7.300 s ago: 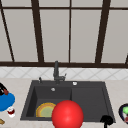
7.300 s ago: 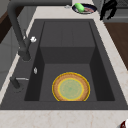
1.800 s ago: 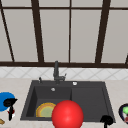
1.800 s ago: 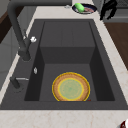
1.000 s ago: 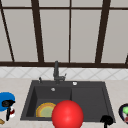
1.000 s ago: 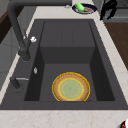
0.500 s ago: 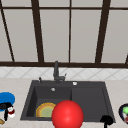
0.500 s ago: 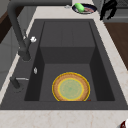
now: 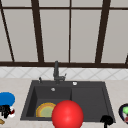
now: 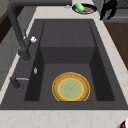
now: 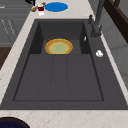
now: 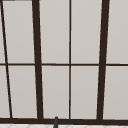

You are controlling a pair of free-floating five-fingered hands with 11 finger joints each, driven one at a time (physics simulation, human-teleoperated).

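Observation:
My left hand [image 9: 5, 110] hovers over the left counter, just in front of a blue plate [image 9: 6, 98]. A small red and white object [image 9: 11, 114] lies beside it. In the right side view this hand [image 11: 30, 2] shows at the far end, next to the blue plate [image 11: 56, 6]. At the sink's front right corner is my right hand [image 9: 107, 120]. In the left side view the right hand [image 10: 108, 9] hangs with relaxed fingers beside a dark bowl [image 10: 84, 8] holding something green. It holds nothing. A yellow plate [image 10: 71, 87] lies flat in the sink basin.
A large red ball [image 9: 67, 115] floats close to the front camera, hiding part of the black sink [image 9: 87, 97]. The dark faucet [image 9: 56, 72] stands at the sink's back edge, under the window. The sink's right half is a flat drainer [image 11: 58, 77]. Light counter [image 10: 62, 118] surrounds the sink.
Since the oldest frame my left hand has dropped slightly toward the counter's front, off the blue plate. Over the last second only my left hand has moved slightly.

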